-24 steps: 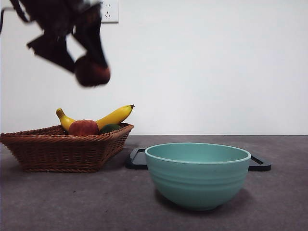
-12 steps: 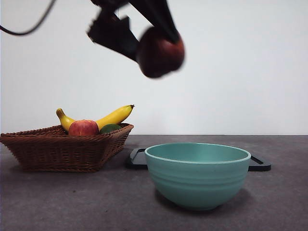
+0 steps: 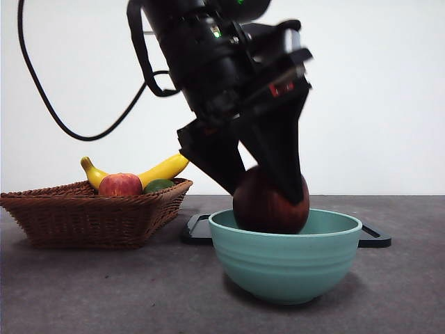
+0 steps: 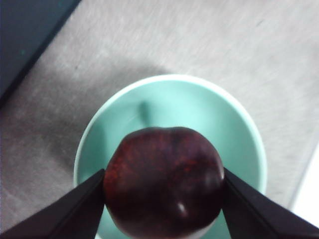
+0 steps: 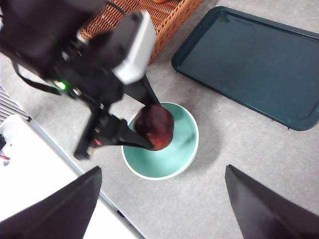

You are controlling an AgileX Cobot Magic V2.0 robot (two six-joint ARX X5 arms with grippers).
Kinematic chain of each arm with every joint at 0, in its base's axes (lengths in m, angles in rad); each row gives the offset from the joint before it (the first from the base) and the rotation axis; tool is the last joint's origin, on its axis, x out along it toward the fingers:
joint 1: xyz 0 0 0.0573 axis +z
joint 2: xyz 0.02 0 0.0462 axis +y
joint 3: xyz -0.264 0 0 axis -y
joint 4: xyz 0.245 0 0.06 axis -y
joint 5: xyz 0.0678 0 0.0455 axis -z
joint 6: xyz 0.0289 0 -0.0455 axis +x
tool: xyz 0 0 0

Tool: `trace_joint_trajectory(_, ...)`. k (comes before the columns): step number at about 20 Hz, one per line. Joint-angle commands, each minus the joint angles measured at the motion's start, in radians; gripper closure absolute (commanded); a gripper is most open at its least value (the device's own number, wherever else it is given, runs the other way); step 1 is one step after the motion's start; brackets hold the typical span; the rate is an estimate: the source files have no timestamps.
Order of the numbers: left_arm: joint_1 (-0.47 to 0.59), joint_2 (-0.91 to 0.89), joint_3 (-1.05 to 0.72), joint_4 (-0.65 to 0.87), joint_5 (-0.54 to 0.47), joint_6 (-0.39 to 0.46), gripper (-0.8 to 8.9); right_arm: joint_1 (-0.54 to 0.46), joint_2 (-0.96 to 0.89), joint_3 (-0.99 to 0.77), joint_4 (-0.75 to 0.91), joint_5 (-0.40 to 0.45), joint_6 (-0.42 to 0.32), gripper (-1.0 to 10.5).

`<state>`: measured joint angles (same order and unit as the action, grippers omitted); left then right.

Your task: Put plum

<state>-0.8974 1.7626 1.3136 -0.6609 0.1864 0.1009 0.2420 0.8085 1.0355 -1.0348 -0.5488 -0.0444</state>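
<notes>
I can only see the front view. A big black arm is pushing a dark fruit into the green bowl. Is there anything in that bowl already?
Observer: No. The left wrist view shows the bowl holding nothing under the plum.
Operator: Which arm is it?
Observer: The left gripper; its jaws press the plum's two sides.
Operator: And the flat black thing behind the bowl?
Observer: From the right wrist view it is a dark tray with nothing on it, beside the wicker basket.
</notes>
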Motion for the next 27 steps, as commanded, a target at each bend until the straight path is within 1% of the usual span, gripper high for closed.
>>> trace_joint_trajectory(1, -0.023, 0.039, 0.019, 0.014, -0.037, 0.042, 5.42, 0.005, 0.007, 0.019, 0.010, -0.001, 0.009, 5.5)
trace_joint_trajectory(7, -0.033, 0.089, 0.019, 0.076, -0.037, 0.045, 5.42, 0.005, 0.007, 0.019, 0.009, -0.001, 0.010, 5.5)
trace_joint_trajectory(16, -0.044, 0.116, 0.019, 0.067, -0.037, 0.045, 5.31, 0.005, 0.007, 0.019, 0.009, -0.001, 0.007, 5.5)
trace_joint_trajectory(17, -0.046, 0.116, 0.019, 0.063, -0.037, 0.044, 5.10, 0.005, 0.007, 0.019, 0.009, -0.001, 0.007, 5.5)
trace_joint_trajectory(19, -0.051, 0.115, 0.019, 0.052, -0.037, 0.044, 4.25, 0.005, 0.007, 0.019, 0.009, -0.001, 0.007, 5.5)
trace_joint_trajectory(20, -0.052, 0.114, 0.019, 0.050, -0.037, 0.044, 4.04, 0.005, 0.007, 0.019, 0.009, -0.001, 0.007, 5.5)
trace_joint_trajectory(24, -0.052, 0.108, 0.026, 0.031, -0.037, 0.036, 4.06, 0.005, 0.007, 0.019, 0.009, -0.001, 0.007, 5.5)
trace_joint_trajectory(27, -0.052, 0.108, 0.080, -0.029, -0.037, 0.035, 4.08, 0.005, 0.007, 0.019, 0.009, -0.001, 0.007, 5.5)
